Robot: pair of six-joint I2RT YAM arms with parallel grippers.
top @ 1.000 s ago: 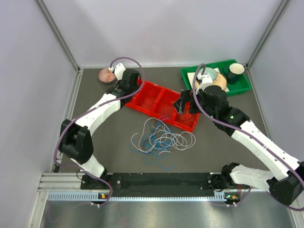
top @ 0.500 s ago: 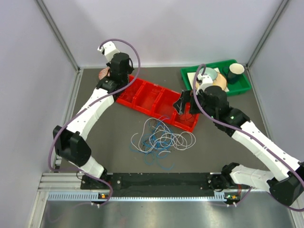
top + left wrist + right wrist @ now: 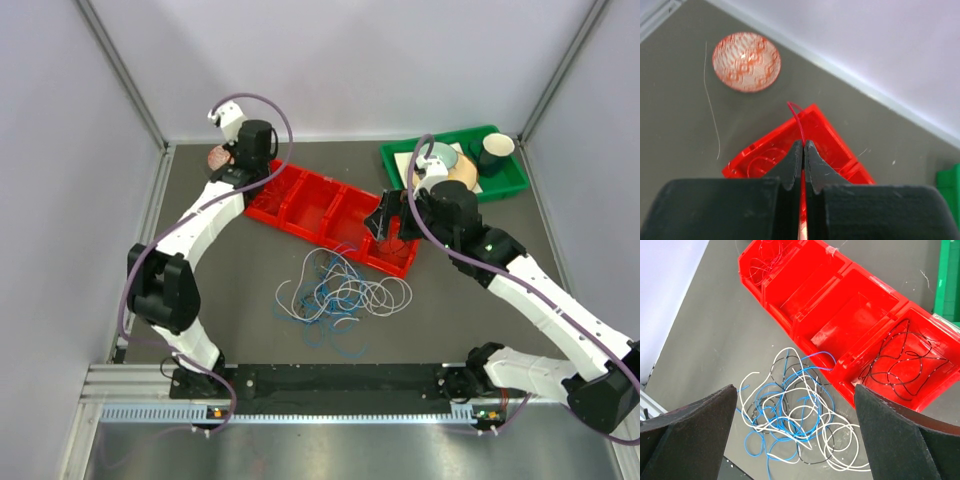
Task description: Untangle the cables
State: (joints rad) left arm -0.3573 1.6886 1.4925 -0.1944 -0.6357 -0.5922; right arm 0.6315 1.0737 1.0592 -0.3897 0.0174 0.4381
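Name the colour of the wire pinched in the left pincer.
Red wire, clearest in the left wrist view.

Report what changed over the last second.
The left gripper, shut on a red cable, rose up and back from the left end of the red tray. The right gripper stayed open over the tray's right end. The loose cables did not move.

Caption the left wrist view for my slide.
Left claw shut on a red cable above the red tray, patterned bowl beyond.
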